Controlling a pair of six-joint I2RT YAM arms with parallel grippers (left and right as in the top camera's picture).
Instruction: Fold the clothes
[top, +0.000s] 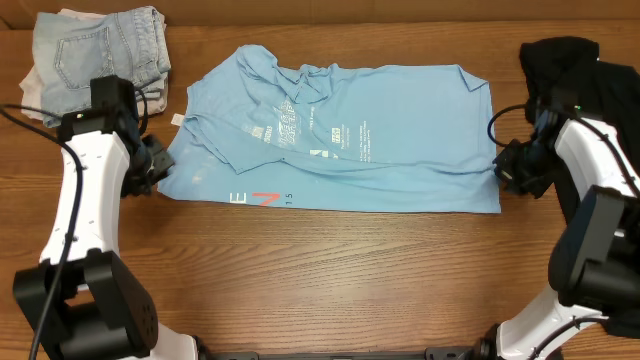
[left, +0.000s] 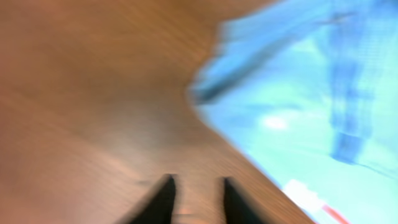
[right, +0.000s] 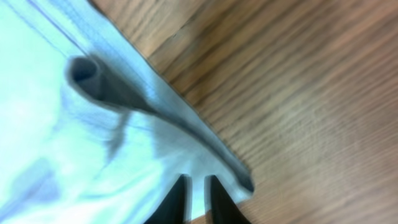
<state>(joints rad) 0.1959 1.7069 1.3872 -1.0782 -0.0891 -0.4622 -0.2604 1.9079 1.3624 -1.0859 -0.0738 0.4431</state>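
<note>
The left claw (left: 198, 179) is hovering parted over bare surface (top: 330, 280) just beside the left edge of the sky-blue T-shirt (top: 400, 150); the right claw (right: 198, 178) is hanging narrowly parted over its right hem, the black shirt (top: 600, 90) lying beyond

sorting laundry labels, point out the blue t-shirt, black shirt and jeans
blue T-shirt (top: 430, 150): overhead view, plain cloth right of the lettering
black shirt (top: 562, 58): overhead view, upper part above the right arm
jeans (top: 85, 50): overhead view, back pocket

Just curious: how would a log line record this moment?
blue T-shirt spread on table | left gripper open, beside it | right gripper open, over its edge
</note>
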